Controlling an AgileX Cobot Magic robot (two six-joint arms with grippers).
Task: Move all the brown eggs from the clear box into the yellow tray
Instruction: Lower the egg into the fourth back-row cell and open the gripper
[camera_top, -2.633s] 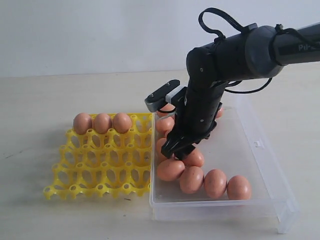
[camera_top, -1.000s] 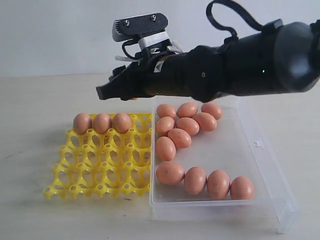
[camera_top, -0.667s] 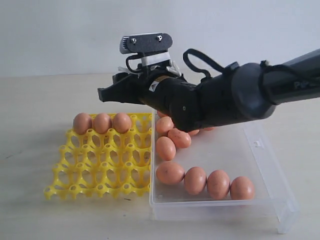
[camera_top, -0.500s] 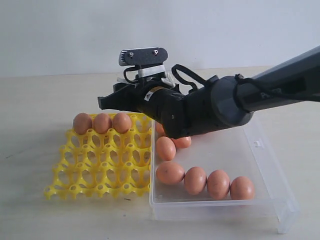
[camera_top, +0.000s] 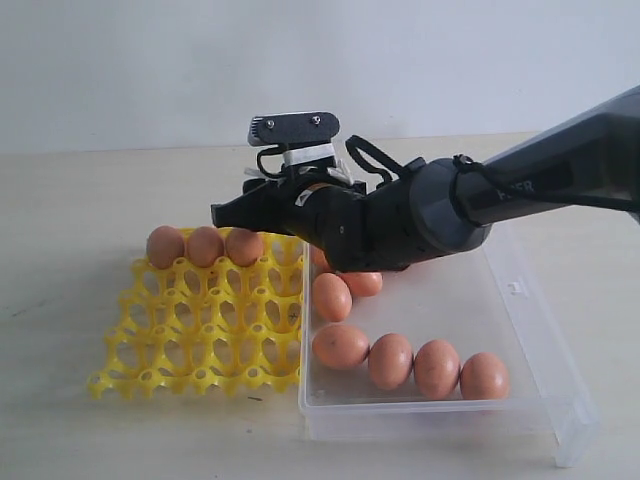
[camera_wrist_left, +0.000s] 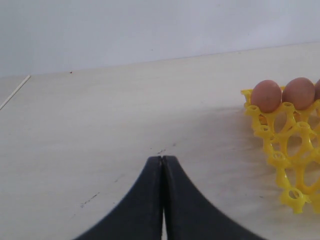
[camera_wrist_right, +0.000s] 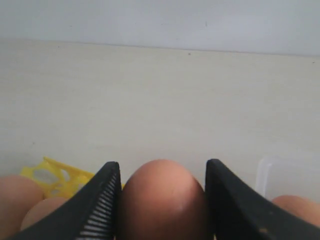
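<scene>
My right gripper (camera_wrist_right: 162, 164) is shut on a brown egg (camera_wrist_right: 162, 200), held between both ribbed pads. In the exterior view the right gripper (camera_top: 232, 212) hangs just above the back right part of the yellow tray (camera_top: 200, 320). Three brown eggs (camera_top: 204, 245) sit in the tray's back row beside it. Several more brown eggs (camera_top: 390, 360) lie in the clear box (camera_top: 520, 330), some hidden behind the arm. My left gripper (camera_wrist_left: 163, 159) is shut on nothing, over bare table left of the yellow tray (camera_wrist_left: 287, 150).
The right arm (camera_top: 440, 210) stretches across the back half of the clear box. The box's front wall (camera_top: 430, 415) stands close to the table's near edge. A pale wall rises behind the table.
The right gripper took an egg out of the clear box, swung left over the tray's back edge and has sunk lower in the last second. The left gripper has not visibly moved.
</scene>
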